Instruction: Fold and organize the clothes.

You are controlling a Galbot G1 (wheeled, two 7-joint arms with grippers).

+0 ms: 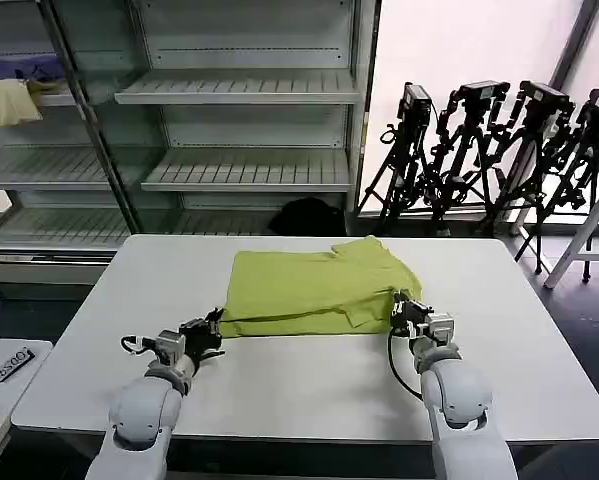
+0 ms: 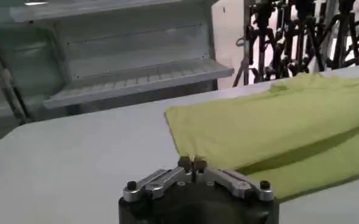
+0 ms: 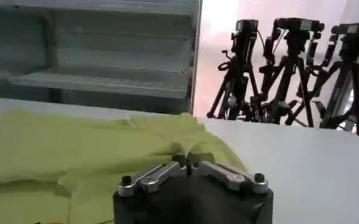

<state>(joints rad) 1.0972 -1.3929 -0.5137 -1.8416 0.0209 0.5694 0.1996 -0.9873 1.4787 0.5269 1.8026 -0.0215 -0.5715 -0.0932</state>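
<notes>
Fingertips of left end effector (image 1: 213, 327) and right end effector (image 1: 403, 309) pinch the T-shirt (image 1: 314, 289) at its near corners.

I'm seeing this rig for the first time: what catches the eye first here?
The lime T-shirt, partly folded, lies mid-table. The left gripper pinches its near-left corner and the right gripper its near-right edge, fingers shut on cloth. Behind stand a row of black tripods and bare shelving.

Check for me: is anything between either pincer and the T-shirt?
Nothing visible. The left pincer is shut on the T-shirt at its near left corner, and the right pincer is shut on its near right edge. The table around them is bare.
</notes>
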